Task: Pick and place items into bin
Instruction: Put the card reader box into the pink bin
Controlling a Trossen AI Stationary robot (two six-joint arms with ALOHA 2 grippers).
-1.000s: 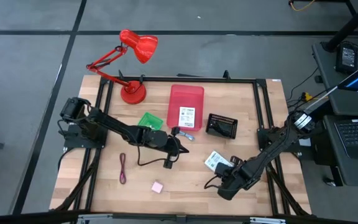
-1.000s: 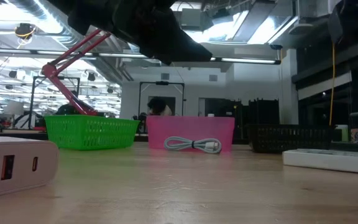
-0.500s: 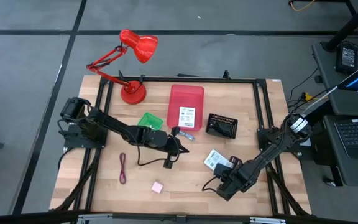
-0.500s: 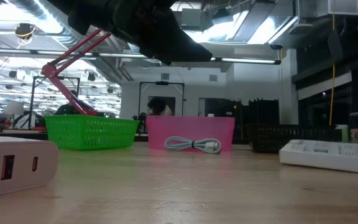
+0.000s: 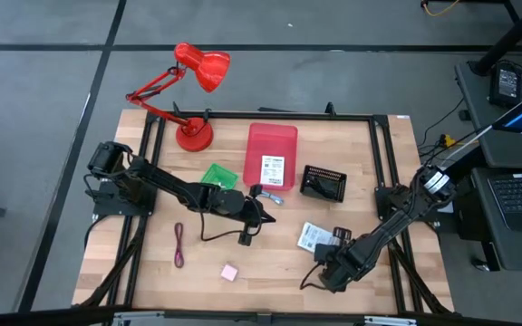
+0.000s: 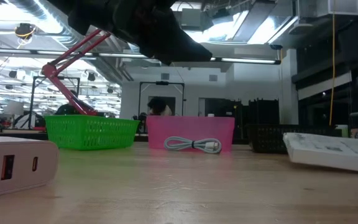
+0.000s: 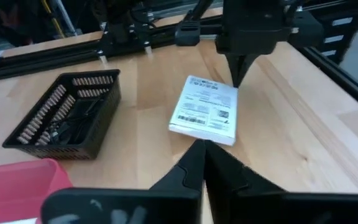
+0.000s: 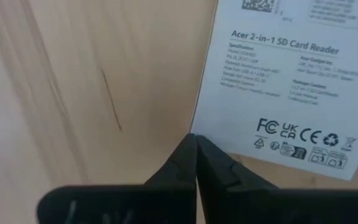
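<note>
A white printed packet (image 5: 313,235) lies near the table's near right part, printed face up (image 8: 278,81). My right gripper (image 5: 333,238) is shut and points down at the packet's edge (image 7: 235,79). My left gripper (image 5: 265,217) is shut and hovers over the table's middle, holding nothing (image 7: 204,149). A second white packet (image 5: 273,169) lies inside the pink bin (image 5: 270,138). The purple cord (image 5: 178,244), pink cube (image 5: 229,271), black cord (image 5: 241,237) and bluish strip (image 5: 271,193) lie flat on the wood. My right gripper presses its shut fingertips (image 8: 194,142) against the packet's edge (image 8: 213,140), coming from above and pointing down. In the low view the packet (image 6: 331,151) sits tilted, one end raised and the other toward the table.
A green basket (image 5: 217,175) and a black basket (image 5: 323,183) flank the pink bin. The red desk lamp (image 5: 193,134) stands at the far left. A black frame rail (image 5: 379,172) runs along the table's sides. Bare wood lies between the pink cube and the packet.
My right gripper has worked in against the white packet. The packet has shifted slightly along the table and tipped, so that one end now stands higher than before in the low view.
</note>
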